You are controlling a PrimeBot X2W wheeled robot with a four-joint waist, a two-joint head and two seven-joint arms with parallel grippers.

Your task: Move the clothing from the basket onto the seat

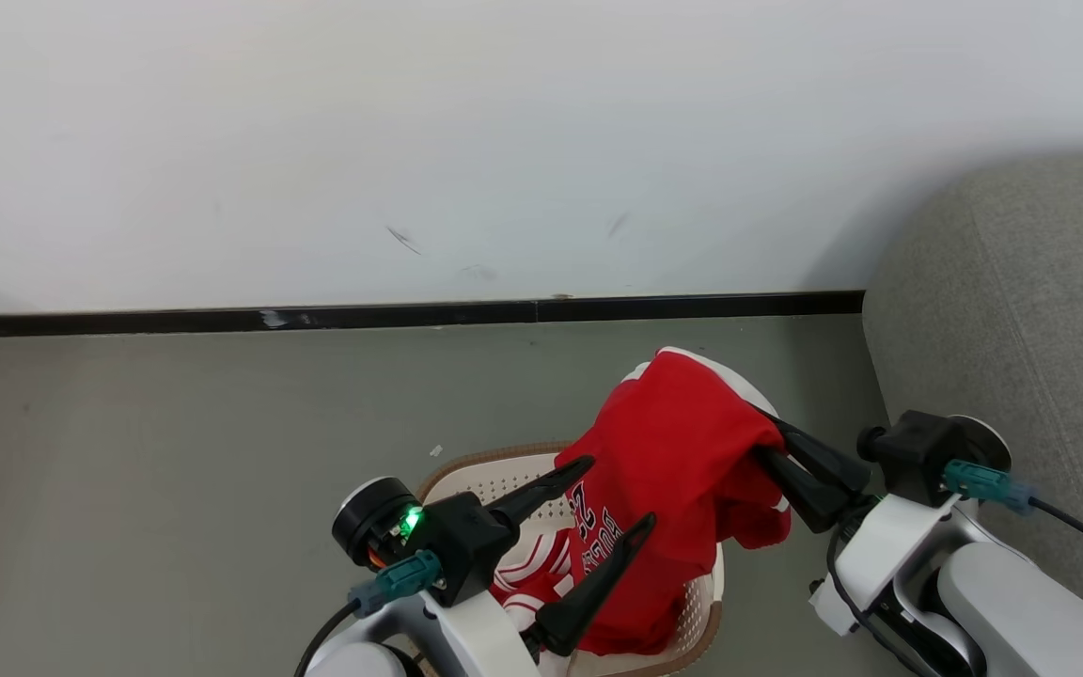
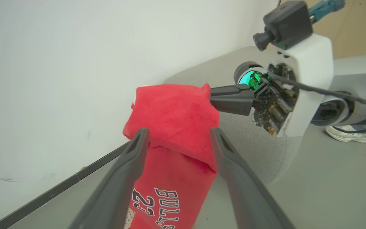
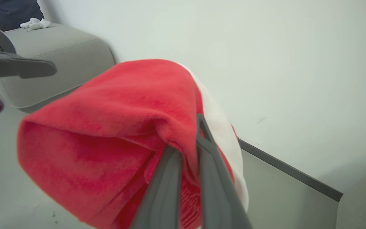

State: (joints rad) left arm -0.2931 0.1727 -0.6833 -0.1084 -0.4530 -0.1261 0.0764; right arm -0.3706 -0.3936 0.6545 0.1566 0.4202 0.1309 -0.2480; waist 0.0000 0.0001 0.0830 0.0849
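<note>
Red clothing (image 1: pixel 673 442) hangs lifted over the basket (image 1: pixel 466 467), its lower end seemingly inside (a striped piece (image 1: pixel 532 564) lies beneath). The left gripper (image 1: pixel 619 489) stands spread wide beside the fabric, while the right gripper (image 1: pixel 760 434) pinches its top edge. The grey seat (image 1: pixel 1021 282) sits far right.

— Where do we have the basket (image 1: pixel 504 481)?
— On the floor (image 1: pixel 175 451) just ahead of us, between our arms. The wall (image 1: pixel 410 141) is behind it and the seat (image 1: pixel 1021 282) is to its right.
— And the clothing (image 1: pixel 673 442)?
— It hangs over the basket's right side, with its lower end inside. Our right gripper (image 1: pixel 760 432) pinches its right edge. Our left gripper (image 1: pixel 619 489), fingers apart, sits just left of it. A second garment (image 1: pixel 527 569) lies in the basket beneath.
</note>
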